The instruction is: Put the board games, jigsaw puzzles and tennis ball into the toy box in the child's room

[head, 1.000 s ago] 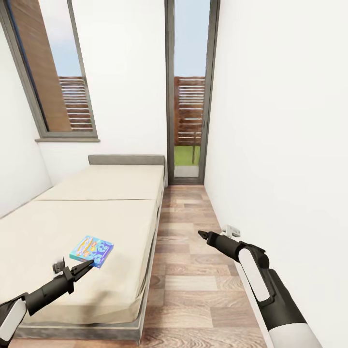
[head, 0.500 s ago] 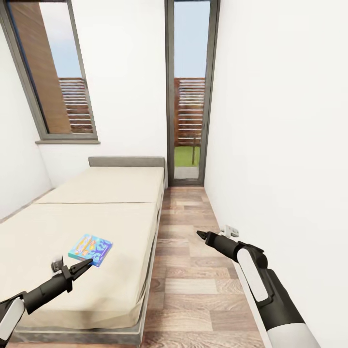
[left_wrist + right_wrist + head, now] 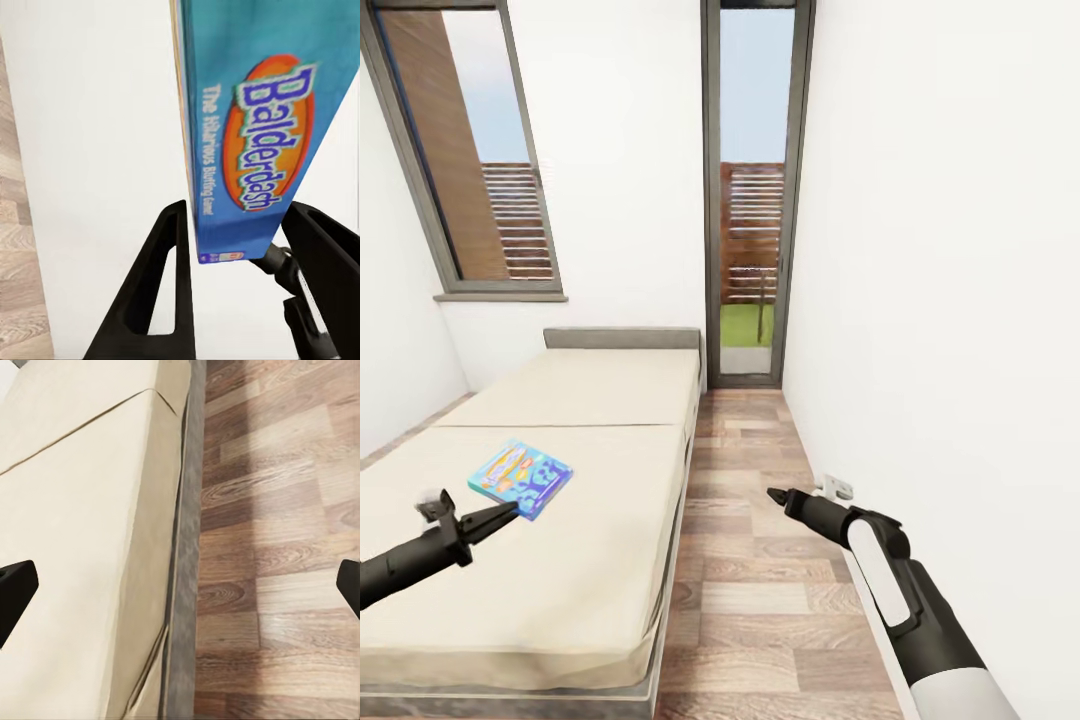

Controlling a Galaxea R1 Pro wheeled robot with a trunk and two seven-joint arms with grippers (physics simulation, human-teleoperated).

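Left hand (image 3: 505,512), lower left of the head frame, has its fingers closed on the blue game (image 3: 521,477), which is held up off the bed (image 3: 590,560); in the wrist view the box edge sits between the two fingers, pinched. Likely light, stiff cardboard with a slick lid, it is best gripped across that thin edge. Right hand (image 3: 776,495), lower right over the floor (image 3: 760,600), is open and empty.
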